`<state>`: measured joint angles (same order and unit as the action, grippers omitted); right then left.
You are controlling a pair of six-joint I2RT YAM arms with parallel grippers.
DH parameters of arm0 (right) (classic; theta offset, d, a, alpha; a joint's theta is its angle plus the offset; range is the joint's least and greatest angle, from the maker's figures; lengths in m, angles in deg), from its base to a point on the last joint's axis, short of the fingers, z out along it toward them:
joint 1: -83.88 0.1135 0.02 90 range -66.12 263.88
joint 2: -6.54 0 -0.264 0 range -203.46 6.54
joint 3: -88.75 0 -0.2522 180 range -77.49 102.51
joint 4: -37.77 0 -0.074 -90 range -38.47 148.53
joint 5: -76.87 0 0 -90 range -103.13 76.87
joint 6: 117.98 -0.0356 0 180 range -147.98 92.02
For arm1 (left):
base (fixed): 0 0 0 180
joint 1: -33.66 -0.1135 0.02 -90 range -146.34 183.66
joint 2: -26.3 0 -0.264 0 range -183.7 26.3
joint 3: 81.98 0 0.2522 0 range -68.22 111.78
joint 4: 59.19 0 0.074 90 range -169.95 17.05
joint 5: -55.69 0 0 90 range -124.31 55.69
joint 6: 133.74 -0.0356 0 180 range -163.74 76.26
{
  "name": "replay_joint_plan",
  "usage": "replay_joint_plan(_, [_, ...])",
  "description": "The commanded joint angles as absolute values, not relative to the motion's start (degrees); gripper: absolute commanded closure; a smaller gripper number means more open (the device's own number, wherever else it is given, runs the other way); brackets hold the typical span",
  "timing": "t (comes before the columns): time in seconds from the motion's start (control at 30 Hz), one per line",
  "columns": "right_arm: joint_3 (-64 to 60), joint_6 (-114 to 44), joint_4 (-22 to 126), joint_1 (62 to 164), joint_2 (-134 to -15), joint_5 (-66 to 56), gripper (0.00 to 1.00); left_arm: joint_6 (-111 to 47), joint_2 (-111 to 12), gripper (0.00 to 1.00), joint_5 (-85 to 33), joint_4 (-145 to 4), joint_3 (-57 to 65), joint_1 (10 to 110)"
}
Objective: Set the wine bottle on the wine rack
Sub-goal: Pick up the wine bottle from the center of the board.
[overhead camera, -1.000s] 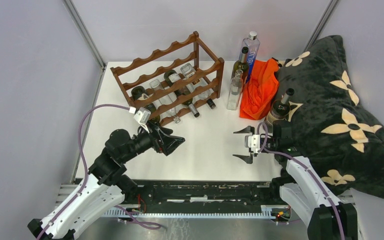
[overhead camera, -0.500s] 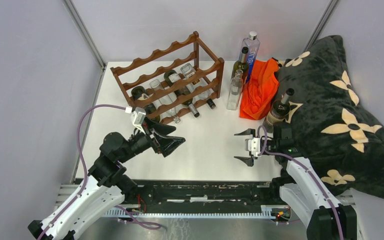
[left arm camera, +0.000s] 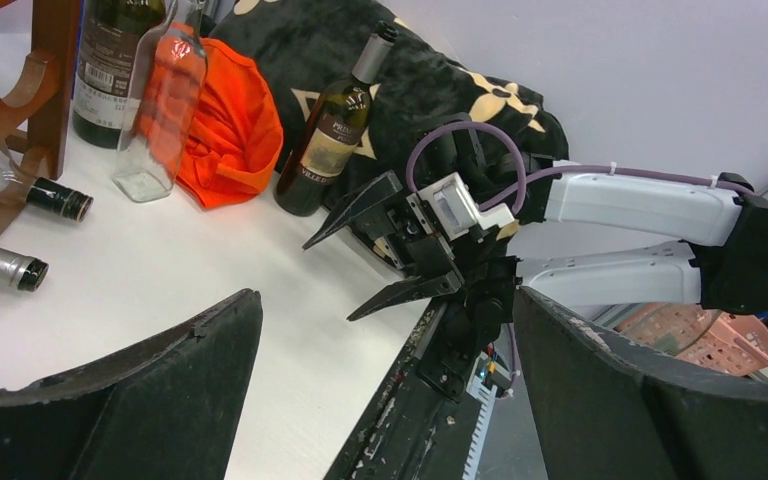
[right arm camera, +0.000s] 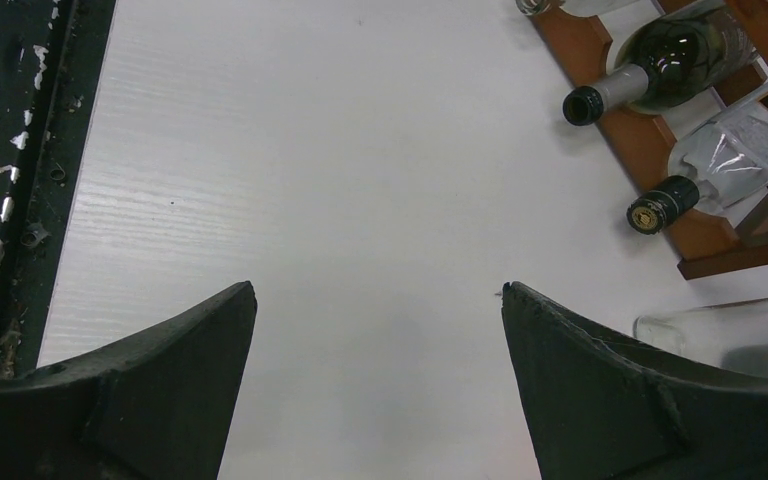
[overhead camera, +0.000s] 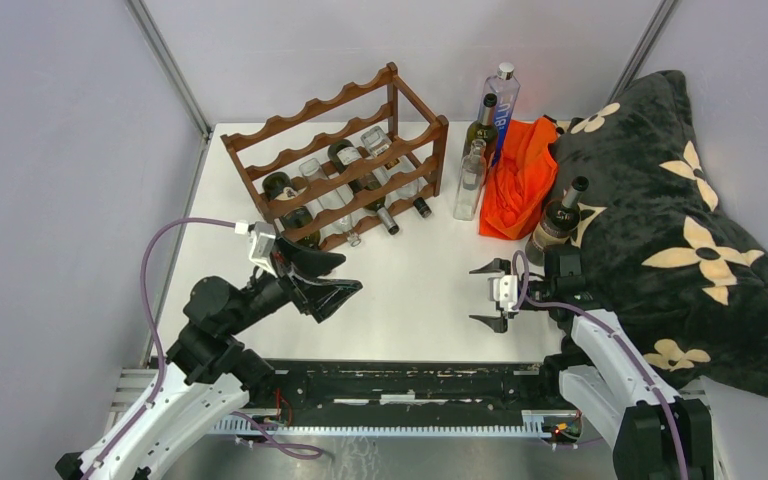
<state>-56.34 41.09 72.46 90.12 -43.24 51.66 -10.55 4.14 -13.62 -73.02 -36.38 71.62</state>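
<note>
The reddish-brown wine rack [overhead camera: 340, 150] stands at the back left of the white table, with several bottles lying in its lower tiers; its end post [left arm camera: 55, 60] and a corner of it [right arm camera: 625, 135] show in the wrist views. A dark wine bottle [overhead camera: 557, 222] with a cream label [left arm camera: 335, 130] stands upright against the black blanket, just behind my right arm. A second dark wine bottle [overhead camera: 481, 125] stands at the back. My left gripper [overhead camera: 345, 275] [left arm camera: 388, 295] hangs open and empty in front of the rack. My right gripper [overhead camera: 472, 292] [right arm camera: 378, 287] [left arm camera: 328, 282] is open and empty over bare table.
A black blanket with cream flowers [overhead camera: 670, 220] fills the right side, with an orange cloth [overhead camera: 520, 175] beside it. A tall clear bottle [overhead camera: 501, 100] and a small clear bottle [overhead camera: 470, 180] stand right of the rack. Bottle necks [right arm camera: 610, 95] stick out of the rack's front.
My left arm has risen a little, its gripper still open. The right arm has hardly moved.
</note>
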Motion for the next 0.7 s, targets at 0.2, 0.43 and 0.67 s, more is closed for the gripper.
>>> replay_joint_plan(0.2, [-54.48,43.91,73.15,89.82,-42.69,50.06,0.02,-9.00,4.00,0.00,-12.25,-70.49,-36.70,71.37])
replay_joint_plan(0.43, [-54.50,44.00,73.15,89.83,-43.02,49.08,0.02,-9.11,3.89,0.00,-11.97,-70.49,-36.84,71.37])
replay_joint_plan(0.67, [-54.44,43.91,73.15,89.72,-42.83,48.83,0.02,-8.77,4.37,0.00,-11.76,-70.49,-36.73,71.37])
